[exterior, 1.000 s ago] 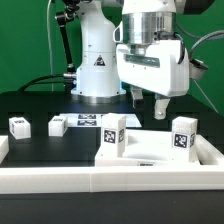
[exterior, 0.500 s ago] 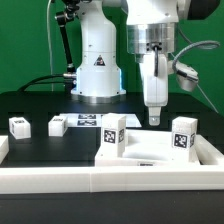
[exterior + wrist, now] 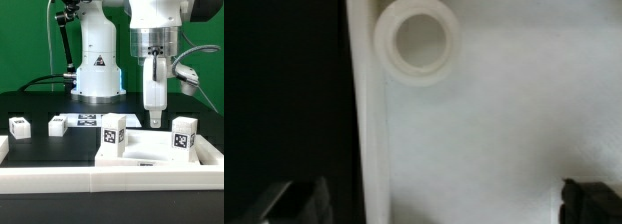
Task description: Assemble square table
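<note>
The square table's white slab (image 3: 150,152) lies flat at the exterior view's right. Two tagged leg blocks (image 3: 113,133) (image 3: 183,135) stand upright at its near corners. Two more leg blocks (image 3: 19,125) (image 3: 57,125) lie loose on the black table at the left. My gripper (image 3: 154,118) hangs pointing straight down over the slab's far edge and holds nothing. In the wrist view the slab (image 3: 491,120) fills most of the picture, with a round recessed hole (image 3: 416,40) near its edge. The gripper (image 3: 446,205) is open, with one fingertip (image 3: 304,200) over the black table and the other over the slab.
A long white rail (image 3: 100,178) runs along the front and turns up the right side (image 3: 214,150). The marker board (image 3: 86,121) lies flat behind the loose legs. The arm's white base (image 3: 97,70) stands at the back with cables beside it.
Over the last second the hand has turned about its upright axis from broadside to edge-on and shifted slightly to the right. Since half a second ago it has barely moved. The jaws stayed open.
</note>
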Robot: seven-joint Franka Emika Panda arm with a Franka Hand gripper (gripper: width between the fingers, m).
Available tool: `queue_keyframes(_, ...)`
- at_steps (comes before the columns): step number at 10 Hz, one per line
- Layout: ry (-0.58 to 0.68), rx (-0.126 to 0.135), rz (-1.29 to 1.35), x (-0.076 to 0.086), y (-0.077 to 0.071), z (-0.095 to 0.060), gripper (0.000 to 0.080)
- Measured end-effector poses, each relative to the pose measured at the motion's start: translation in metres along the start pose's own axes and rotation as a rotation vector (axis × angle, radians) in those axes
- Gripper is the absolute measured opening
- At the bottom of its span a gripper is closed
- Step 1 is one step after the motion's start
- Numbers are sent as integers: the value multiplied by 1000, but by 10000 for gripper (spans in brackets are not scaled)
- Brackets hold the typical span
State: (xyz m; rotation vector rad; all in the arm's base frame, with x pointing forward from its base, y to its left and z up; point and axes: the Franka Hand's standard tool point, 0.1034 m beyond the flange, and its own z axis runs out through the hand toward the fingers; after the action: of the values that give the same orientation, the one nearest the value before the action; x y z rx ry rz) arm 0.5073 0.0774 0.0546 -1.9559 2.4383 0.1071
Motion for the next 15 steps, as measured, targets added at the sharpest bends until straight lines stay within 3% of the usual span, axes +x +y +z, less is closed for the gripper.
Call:
queue_keyframes(4,31,-38,-27,-5,17,24,649)
queue_keyframes(10,62,-65,-102,22,19,40,649)
queue_keyframes(13,68,-72,-113,21,21,44,649)
queue_keyframes(14,68,-72,-114,21,21,44,536)
queue_keyframes(15,69,-73,-114,21,21,45,345)
